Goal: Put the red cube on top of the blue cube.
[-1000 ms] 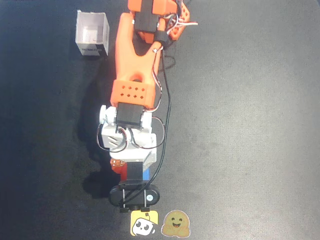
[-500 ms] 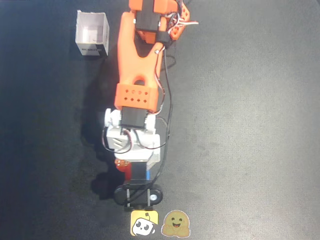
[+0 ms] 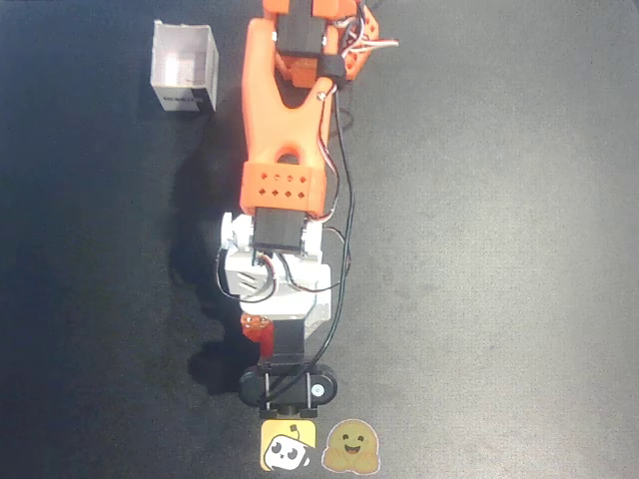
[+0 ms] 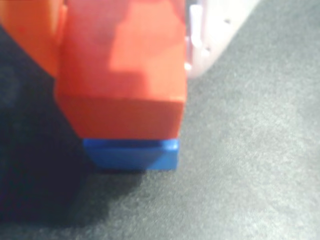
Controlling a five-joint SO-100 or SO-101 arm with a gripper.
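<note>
In the wrist view the red cube (image 4: 125, 75) fills the upper left, held between an orange finger (image 4: 30, 35) on its left and a white finger (image 4: 215, 30) on its right. My gripper (image 4: 122, 45) is shut on it. The blue cube (image 4: 135, 154) lies directly beneath, and only its near edge and a strip of its top show. The red cube's bottom edge meets the blue cube's top, and I cannot tell whether any gap is left. In the overhead view a bit of red (image 3: 262, 337) peeks out beside the wrist. The blue cube is hidden there.
A white open box (image 3: 186, 68) stands at the back left of the dark mat. Two cartoon stickers (image 3: 290, 446) (image 3: 351, 446) lie at the front edge below the black wrist camera (image 3: 290, 386). The arm (image 3: 285, 130) runs down the middle from the top.
</note>
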